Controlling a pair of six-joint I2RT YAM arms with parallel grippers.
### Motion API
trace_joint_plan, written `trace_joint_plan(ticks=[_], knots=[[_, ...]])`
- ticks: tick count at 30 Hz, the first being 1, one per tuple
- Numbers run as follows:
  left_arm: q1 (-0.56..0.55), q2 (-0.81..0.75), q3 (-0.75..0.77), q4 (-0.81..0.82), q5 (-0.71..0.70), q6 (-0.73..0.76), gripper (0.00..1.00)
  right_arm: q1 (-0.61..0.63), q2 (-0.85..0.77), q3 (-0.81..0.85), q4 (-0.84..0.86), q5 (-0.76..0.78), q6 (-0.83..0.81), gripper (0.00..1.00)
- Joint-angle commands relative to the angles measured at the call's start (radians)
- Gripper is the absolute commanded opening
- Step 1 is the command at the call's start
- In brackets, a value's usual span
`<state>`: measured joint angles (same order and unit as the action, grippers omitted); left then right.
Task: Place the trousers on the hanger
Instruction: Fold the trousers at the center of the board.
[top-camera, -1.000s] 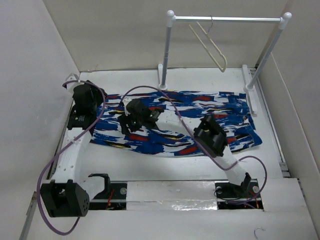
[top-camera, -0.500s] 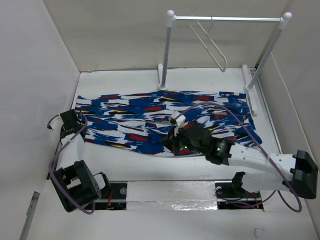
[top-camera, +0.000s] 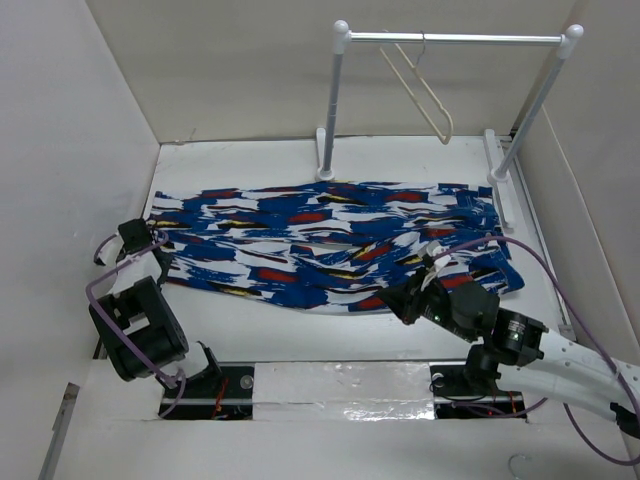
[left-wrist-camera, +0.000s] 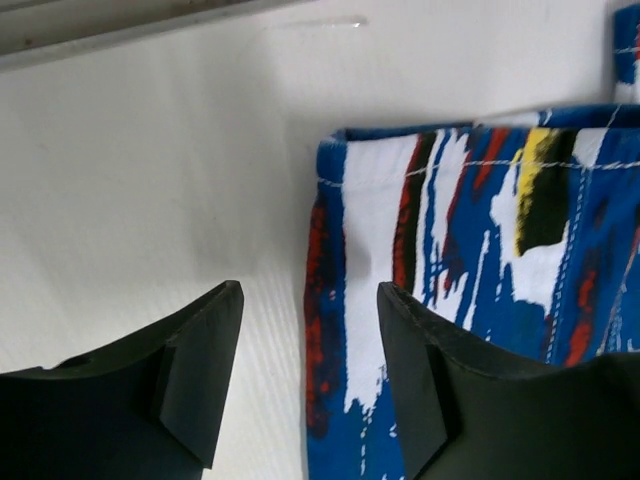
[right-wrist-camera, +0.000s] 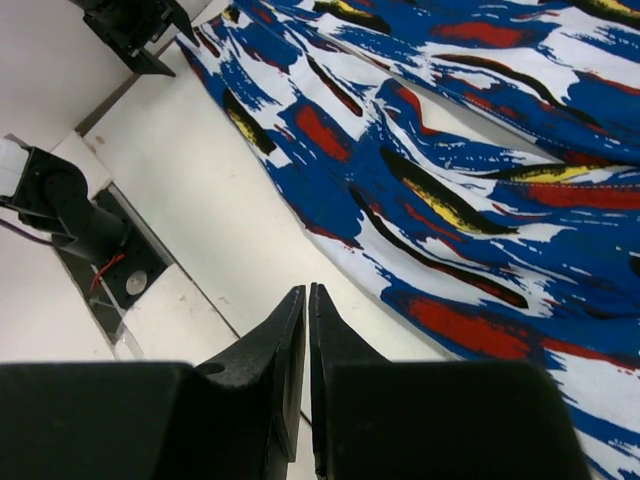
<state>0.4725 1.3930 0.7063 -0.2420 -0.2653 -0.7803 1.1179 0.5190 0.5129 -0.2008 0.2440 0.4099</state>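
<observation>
The white surface (top-camera: 250, 160) takes up most of the space between the walls. Spread flat across it from its left side to its right are the trousers (top-camera: 320, 245), bright blue with white, red, black and yellow strokes. At the far side stands the garment rail (top-camera: 455, 38), its white posts planted just beyond the cloth. The hanger (top-camera: 425, 95) hangs from that bar by its hook, up in the air and well apart from the trousers.

The right arm (top-camera: 560, 355) reaches in low from the near right corner. The left arm (top-camera: 135, 320) is folded up at the near left.

The left fingers (left-wrist-camera: 310, 290) are parted. They straddle the hemmed corner at the trousers' left end, one over bare surface and the other over the fabric, and they grip nothing.

The right fingers (right-wrist-camera: 307, 300) are pressed together with nothing between them, above the bare surface just beside the trousers' near edge
</observation>
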Motion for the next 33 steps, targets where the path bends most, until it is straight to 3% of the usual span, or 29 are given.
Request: trace_joint_plan(ticks=[1,5,8,9,10,11,12,14,16,17,18,24,25,27,28,30,33], knots=[[0.005,0.029,0.035,0.032,-0.011,0.016,0.5,-0.012,-0.01,-0.011,-0.048,0.037,0.036,0.12],[0.005,0.09,0.047,0.066,0.049,0.036,0.34,-0.048,0.012,-0.028,-0.066,0.049,0.079,0.18],[0.005,0.087,0.045,0.084,0.095,0.044,0.02,-0.111,0.024,-0.051,-0.113,0.116,0.179,0.31],[0.005,0.074,0.047,0.087,0.11,0.044,0.0,-0.134,0.019,-0.059,-0.132,0.138,0.219,0.37],[0.005,0.051,0.041,0.107,0.13,0.047,0.0,-0.159,0.013,-0.069,-0.15,0.174,0.293,0.51],[0.005,-0.013,0.039,0.115,0.165,0.047,0.0,-0.187,-0.014,-0.091,-0.188,0.192,0.337,0.57],[-0.008,-0.056,0.036,0.122,0.179,0.047,0.0,-0.243,-0.031,-0.105,-0.202,0.213,0.371,0.57],[-0.056,-0.202,0.033,0.142,0.193,0.047,0.0,-0.308,-0.071,-0.12,-0.247,0.227,0.406,0.5],[-0.093,-0.303,0.03,0.159,0.198,0.047,0.0,-0.404,-0.122,-0.132,-0.255,0.194,0.406,0.32],[-0.11,-0.4,0.027,0.168,0.202,0.049,0.0,-0.435,-0.132,-0.134,-0.268,0.184,0.417,0.14],[-0.138,-0.445,0.024,0.176,0.207,0.055,0.0,-0.466,-0.14,-0.137,-0.281,0.183,0.431,0.03],[-0.178,-0.692,0.009,0.193,0.261,0.07,0.0,-0.714,-0.085,-0.131,-0.333,0.172,0.512,0.0],[-0.178,-0.719,-0.013,0.201,0.297,0.067,0.0,-0.743,-0.056,-0.126,-0.341,0.179,0.53,0.03],[-0.178,-0.804,-0.036,0.201,0.322,0.058,0.0,-0.822,-0.019,-0.126,-0.339,0.184,0.549,0.28],[-0.178,-0.83,-0.071,0.219,0.333,0.052,0.0,-0.849,0.002,-0.126,-0.347,0.19,0.578,0.47],[-0.178,-0.903,-0.097,0.23,0.368,0.038,0.0,-0.927,0.07,-0.113,-0.362,0.202,0.598,0.61],[-0.178,-0.957,-0.108,0.231,0.416,0.038,0.0,-1.02,0.15,-0.103,-0.379,0.238,0.664,0.7]])
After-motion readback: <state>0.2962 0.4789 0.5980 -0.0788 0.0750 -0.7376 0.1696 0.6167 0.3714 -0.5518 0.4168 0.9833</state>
